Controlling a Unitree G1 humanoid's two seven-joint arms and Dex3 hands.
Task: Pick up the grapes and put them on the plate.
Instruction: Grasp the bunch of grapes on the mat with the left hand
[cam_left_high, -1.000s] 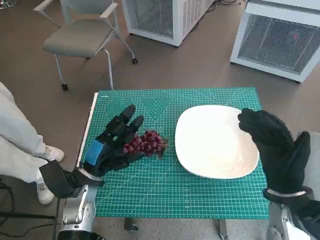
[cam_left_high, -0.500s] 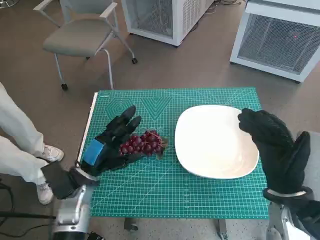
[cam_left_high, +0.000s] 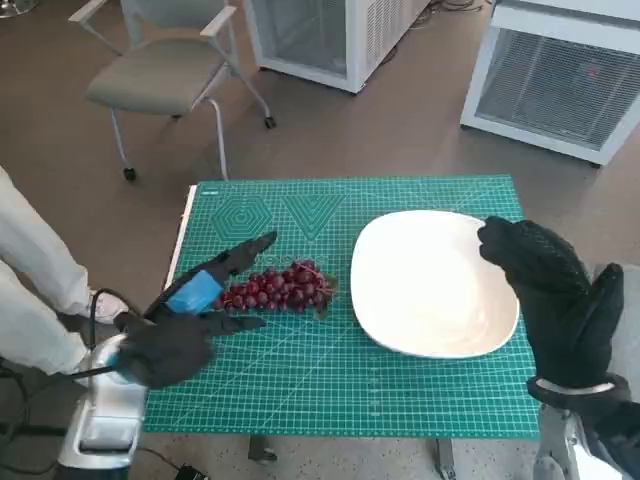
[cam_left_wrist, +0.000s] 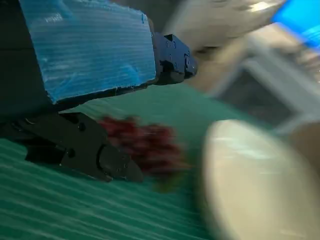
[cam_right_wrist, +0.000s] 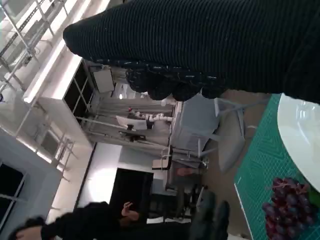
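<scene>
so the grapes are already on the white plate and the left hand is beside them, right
No: the head view shows the grapes lying on the green mat, beside the empty white plate, not on it. The left hand is beside them.

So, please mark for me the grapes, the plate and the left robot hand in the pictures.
grapes (cam_left_high: 275, 288): head view, middle of the red bunch.
plate (cam_left_high: 400, 325): head view, bare white surface near its rim.
left robot hand (cam_left_high: 195, 293): head view, blue tape on its back.

Left hand (cam_left_high: 185, 320) low with fingers (cam_left_high: 243, 254) spread; right hand (cam_left_high: 550, 290) raised.
</scene>
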